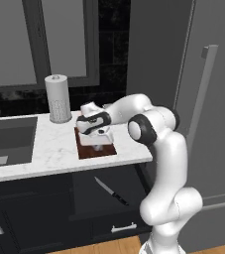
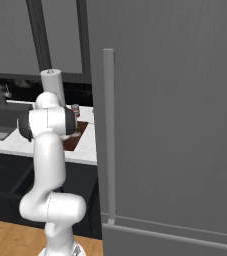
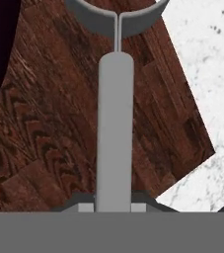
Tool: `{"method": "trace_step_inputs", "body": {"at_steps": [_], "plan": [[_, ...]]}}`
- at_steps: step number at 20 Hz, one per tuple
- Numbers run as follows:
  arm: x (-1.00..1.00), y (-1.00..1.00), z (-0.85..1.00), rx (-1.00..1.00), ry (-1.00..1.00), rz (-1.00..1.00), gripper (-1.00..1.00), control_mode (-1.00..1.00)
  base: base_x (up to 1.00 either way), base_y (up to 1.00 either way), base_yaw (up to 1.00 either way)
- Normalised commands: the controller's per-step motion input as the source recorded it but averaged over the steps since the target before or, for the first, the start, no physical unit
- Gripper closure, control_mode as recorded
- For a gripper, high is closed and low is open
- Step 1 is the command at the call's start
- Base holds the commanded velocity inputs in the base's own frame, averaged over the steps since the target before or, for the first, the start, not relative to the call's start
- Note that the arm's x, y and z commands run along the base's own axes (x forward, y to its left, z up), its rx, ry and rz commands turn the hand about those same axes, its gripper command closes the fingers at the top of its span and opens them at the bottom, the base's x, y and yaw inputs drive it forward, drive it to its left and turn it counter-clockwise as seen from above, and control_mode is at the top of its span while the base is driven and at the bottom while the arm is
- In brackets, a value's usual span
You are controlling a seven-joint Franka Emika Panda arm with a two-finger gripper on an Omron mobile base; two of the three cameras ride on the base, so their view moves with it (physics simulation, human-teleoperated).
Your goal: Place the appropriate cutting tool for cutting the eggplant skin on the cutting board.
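reaching down over the cutting board (image 1: 96, 150), the gripper (image 1: 99, 146) pinches the peeler (image 3: 115, 133), seemingly just above the wood.

In the left base view, the board (image 1: 86, 150) is lying at frame centre on the counter (image 1: 49, 149), with the paper roll (image 1: 58, 98) standing behind it to the upper left. The sink (image 1: 7, 141) is sitting at the far left. The knife (image 1: 111, 191) is lying below the counter edge, lower centre. In the hand view, the peeler (image 3: 115, 128) is running up the middle over the board (image 3: 49, 138), counter (image 3: 207, 84) to the right.
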Motion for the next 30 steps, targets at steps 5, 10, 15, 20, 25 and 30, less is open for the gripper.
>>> {"method": "trace_step_inputs", "body": {"at_steps": [5, 10, 15, 20, 25, 30], "plan": [[0.17, 0.06, -0.20, 0.00, 0.03, 0.00, 1.00, -1.00, 0.00, 0.00, 0.00], [0.03, 0.00, -0.10, 0.00, 0.00, 0.00, -1.00, -1.00, 0.00, 0.00, 0.00], [0.00, 0.00, -0.13, 0.00, 0.00, 0.00, -1.00, -1.00, 0.00, 0.00, 0.00], [0.00, 0.00, 0.03, 0.00, 0.00, 0.00, -1.00, -1.00, 0.00, 0.00, 0.00], [-0.61, 0.00, 0.40, 0.00, -0.12, 0.00, -1.00, -1.00, 0.00, 0.00, 0.00], [-0.89, -0.03, 0.38, 0.00, -0.21, 0.03, -1.00, -1.00, 0.00, 0.00, 0.00]]}}
